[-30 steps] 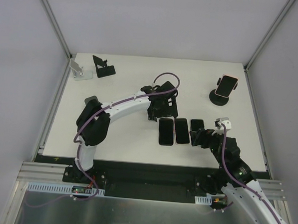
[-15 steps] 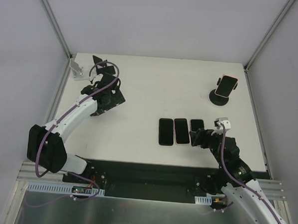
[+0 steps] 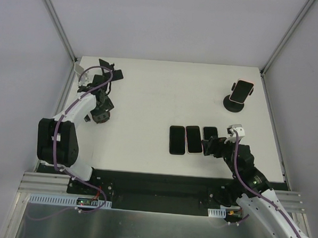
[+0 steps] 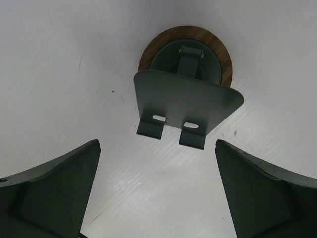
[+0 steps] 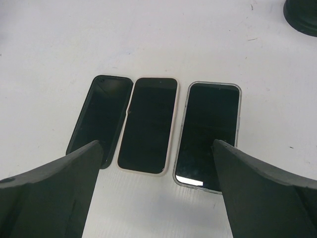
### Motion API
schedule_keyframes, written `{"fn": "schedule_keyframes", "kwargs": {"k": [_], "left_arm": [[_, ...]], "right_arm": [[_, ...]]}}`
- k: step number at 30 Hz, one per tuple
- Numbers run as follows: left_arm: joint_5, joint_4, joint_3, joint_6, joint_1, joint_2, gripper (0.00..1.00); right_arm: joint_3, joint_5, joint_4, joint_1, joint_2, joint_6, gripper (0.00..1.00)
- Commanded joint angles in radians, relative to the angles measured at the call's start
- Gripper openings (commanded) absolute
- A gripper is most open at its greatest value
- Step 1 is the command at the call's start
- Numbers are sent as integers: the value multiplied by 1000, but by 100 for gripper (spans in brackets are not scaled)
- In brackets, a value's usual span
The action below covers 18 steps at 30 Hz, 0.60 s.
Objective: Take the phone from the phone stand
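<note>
A phone in a pink case [image 3: 241, 91] rests upright on a black round-based phone stand [image 3: 234, 105] at the far right of the table; only the stand's base edge [image 5: 302, 14] shows in the right wrist view. My right gripper [image 3: 213, 145] [image 5: 157, 144] hangs open and empty over three phones lying flat: a dark-cased one [image 5: 101, 116], a beige-cased one [image 5: 148, 124] and a clear-cased one [image 5: 210, 129]. My left gripper [image 3: 100, 111] [image 4: 157, 144] is open and empty at the far left, just in front of an empty dark stand [image 4: 188, 99] with a round wooden base [image 4: 220, 52].
An empty black folding stand [image 3: 111, 71] and a pale stand [image 3: 84, 75] sit at the back left corner, close to the left arm. The three flat phones [image 3: 185, 139] lie side by side near the table's front middle. Enclosure walls bound the table.
My left arm has swung from the middle of the table, beside the flat phones, to the far left over the wooden-based stand. The right arm has barely moved.
</note>
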Motion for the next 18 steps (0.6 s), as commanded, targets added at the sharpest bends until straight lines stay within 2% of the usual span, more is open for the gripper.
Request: {"fn": "schedule_keyframes", "kwargs": {"k": [1, 11, 15, 18], "left_arm": [[-2, 54, 67, 79, 10, 70, 99], [59, 142, 55, 92, 51, 145, 99], [92, 170, 21, 87, 62, 145, 89], [105, 174, 23, 93, 68, 150, 70]], "right_arm": [[36, 7, 23, -4, 10, -14, 96], [52, 42, 58, -4, 73, -13, 96], [52, 47, 100, -4, 130, -7, 96], [56, 44, 138, -4, 159, -4, 96]]}}
